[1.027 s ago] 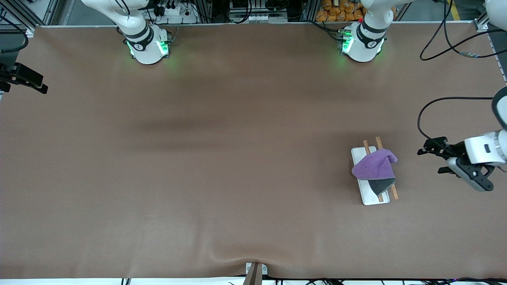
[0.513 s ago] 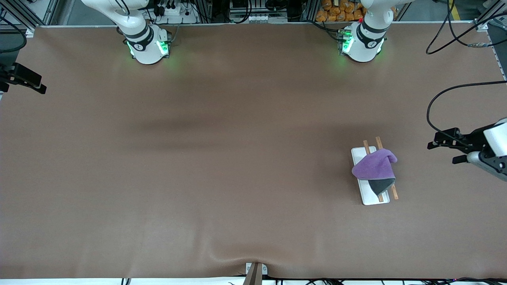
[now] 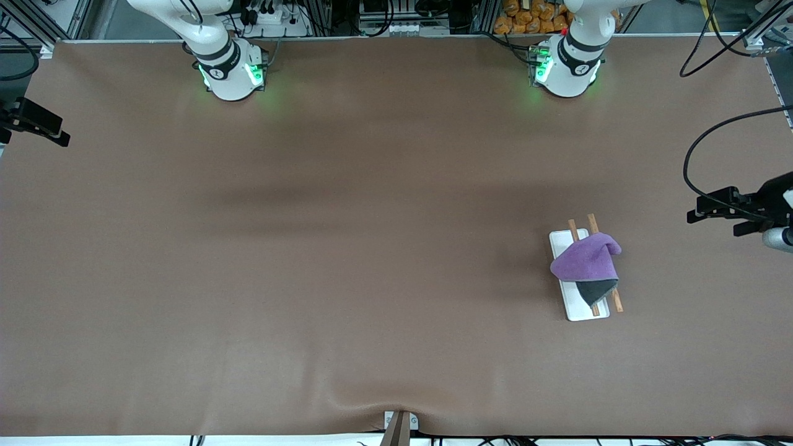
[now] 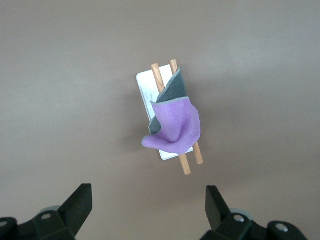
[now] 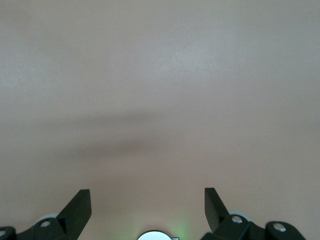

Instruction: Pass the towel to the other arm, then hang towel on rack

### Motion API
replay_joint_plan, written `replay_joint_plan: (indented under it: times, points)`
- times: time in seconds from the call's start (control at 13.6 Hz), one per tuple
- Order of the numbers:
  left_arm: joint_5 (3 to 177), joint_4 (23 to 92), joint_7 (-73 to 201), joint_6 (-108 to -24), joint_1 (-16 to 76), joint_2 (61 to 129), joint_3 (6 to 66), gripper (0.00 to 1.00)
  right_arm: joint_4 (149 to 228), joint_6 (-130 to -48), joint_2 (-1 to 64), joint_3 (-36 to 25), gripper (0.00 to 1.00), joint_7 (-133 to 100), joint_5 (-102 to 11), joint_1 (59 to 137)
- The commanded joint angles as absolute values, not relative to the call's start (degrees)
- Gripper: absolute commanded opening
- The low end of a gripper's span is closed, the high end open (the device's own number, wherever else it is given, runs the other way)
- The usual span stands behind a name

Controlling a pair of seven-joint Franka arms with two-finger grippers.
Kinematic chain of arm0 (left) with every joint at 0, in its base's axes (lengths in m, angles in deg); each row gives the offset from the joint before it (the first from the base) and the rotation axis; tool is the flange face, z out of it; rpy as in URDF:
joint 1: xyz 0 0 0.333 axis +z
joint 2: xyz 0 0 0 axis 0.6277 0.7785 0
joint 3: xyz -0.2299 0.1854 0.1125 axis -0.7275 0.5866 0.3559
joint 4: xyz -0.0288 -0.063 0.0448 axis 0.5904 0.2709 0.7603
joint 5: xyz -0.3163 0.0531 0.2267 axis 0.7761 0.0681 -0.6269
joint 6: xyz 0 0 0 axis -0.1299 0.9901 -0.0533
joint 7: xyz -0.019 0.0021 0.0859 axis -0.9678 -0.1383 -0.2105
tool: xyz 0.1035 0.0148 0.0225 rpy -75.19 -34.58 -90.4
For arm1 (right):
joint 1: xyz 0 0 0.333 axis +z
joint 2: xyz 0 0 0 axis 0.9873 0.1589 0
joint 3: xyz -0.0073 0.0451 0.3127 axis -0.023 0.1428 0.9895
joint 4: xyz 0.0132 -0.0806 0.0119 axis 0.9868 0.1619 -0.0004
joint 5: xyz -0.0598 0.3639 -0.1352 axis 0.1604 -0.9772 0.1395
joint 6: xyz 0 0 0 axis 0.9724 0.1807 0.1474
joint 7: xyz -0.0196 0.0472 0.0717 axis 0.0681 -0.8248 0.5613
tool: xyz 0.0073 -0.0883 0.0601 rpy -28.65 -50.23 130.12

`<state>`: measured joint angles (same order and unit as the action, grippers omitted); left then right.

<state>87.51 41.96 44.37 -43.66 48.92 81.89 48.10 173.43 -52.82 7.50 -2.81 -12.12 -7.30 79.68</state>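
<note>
Towel (image 3: 585, 263) draped across both rods of rack (image 3: 575, 313), purple side up, dark underside showing at the end nearer the front camera. Rack sits around 4 o'clock from the middle of the table (image 3: 310, 248) in the front view, lying roughly along the 11-to-5 line. Looks hung, though bunched rather than spread.

Left gripper (image 4: 148, 192) has fingers spread wide and holds nothing. Hangs over the table edge at the left arm's end, about 3 o'clock of the rack and well apart from it. Right gripper (image 5: 147, 197) is also wide and empty, over bare table; that arm waits.

Step in hand, as judged: clearing the left arm off after the hang. To do it well: keep fingers apart, hold height over the table, stay off the rods, mind the cable looped near the wrist. No contact with the towel needed, and any nudge could slide it off the thin rods.
</note>
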Motion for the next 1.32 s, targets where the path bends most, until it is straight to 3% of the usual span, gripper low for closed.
replay_joint_plan:
  times: [0.0, 0.81, 1.25]
  points:
    - [85.3, 42.2, 54.0, -41.5, 47.3, 79.2, 48.0, 1.00, 172.4, -52.5, 7.9, -2.1, 1.00, -11.6, -7.3, 78.7]
    - [79.7, 41.0, 63.3, -37.9, 47.3, 73.8, 45.0, 1.00, 172.4, -52.5, 7.9, -2.1, 1.00, -11.5, -7.3, 78.8]
    - [79.2, 46.7, 63.5, -37.8, 42.8, 67.1, 45.7, 1.00, 172.4, -52.5, 7.9, -2.1, 1.00, -11.5, -7.3, 78.7]
